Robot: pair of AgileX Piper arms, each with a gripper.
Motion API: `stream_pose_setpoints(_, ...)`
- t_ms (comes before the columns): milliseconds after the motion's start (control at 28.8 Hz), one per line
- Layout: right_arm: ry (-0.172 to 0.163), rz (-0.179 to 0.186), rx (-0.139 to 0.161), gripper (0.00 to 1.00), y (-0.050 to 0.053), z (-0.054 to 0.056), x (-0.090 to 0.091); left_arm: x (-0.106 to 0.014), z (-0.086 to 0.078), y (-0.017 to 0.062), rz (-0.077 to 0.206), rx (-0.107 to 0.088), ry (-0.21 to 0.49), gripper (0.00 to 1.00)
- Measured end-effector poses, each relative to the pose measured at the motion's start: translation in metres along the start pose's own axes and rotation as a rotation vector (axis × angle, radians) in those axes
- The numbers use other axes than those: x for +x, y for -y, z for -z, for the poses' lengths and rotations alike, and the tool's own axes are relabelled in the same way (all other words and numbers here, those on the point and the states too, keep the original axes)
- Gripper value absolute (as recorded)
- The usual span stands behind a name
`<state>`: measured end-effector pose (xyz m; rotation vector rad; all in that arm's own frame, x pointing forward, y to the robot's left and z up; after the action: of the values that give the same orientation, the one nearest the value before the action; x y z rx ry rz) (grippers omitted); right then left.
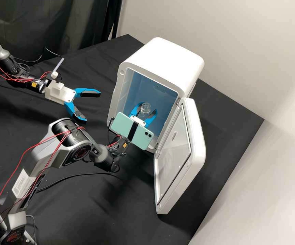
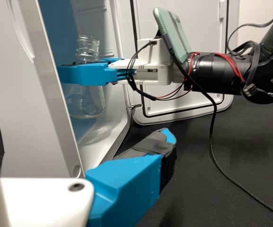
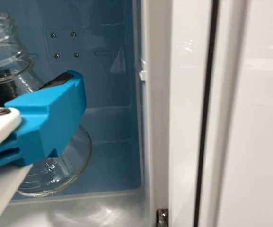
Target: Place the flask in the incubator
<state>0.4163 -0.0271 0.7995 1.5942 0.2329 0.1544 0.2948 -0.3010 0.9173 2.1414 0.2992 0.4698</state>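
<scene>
the incubator point(image 1: 168, 61), a white smooth-shelled box with rounded corners, stands upright on the black cloth-covered desk point(image 1: 86, 204). its door point(image 1: 180, 153) is swung wide open to the right, leaving the whole front opening free. the chamber inside is glossy pale blue.

the right end effector point(image 1: 144, 114) is inside the opening, its bright blue fingers point(image 3: 46, 118) narrowed around the neck of the flask point(image 1: 146, 108). the flask is clear glass, conical, with a wide round base and a ribbed open mouth. it stands upright towards the left half of the chamber, with open blue floor between it and the hinge-side frame. a mint-green phone point(image 1: 131, 131) clamped to that arm's wrist sits just outside the front rim.

the right wrist view brings the flask base point(image 3: 56, 175) low against the chamber floor; it looks to be touching, though the glass and reflections make that hard to settle. the left wrist view gives the side profile, with the flask point(image 2: 84, 94) just behind the incubator's front edge.

the left end effector point(image 1: 86, 103) hangs above the desk to the left of the incubator, apart from it, fingers spread wide with nothing between them.
</scene>
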Motion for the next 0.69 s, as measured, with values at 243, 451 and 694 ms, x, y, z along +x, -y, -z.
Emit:
stream_pose_setpoints(243,-0.021,-0.01,0.012,0.0,0.008,-0.004,0.017,0.0,0.0,0.0,0.0,0.0,0.0,1.0)
stream_pose_setpoints(451,-0.009,0.019,0.024,0.0,0.016,-0.005,0.028,0.0,0.0,0.0,0.0,0.0,0.0,1.0)
stream_pose_setpoints(694,0.005,0.038,0.023,0.0,0.023,-0.011,0.036,0.0,0.0,0.0,0.0,0.0,0.0,1.0)
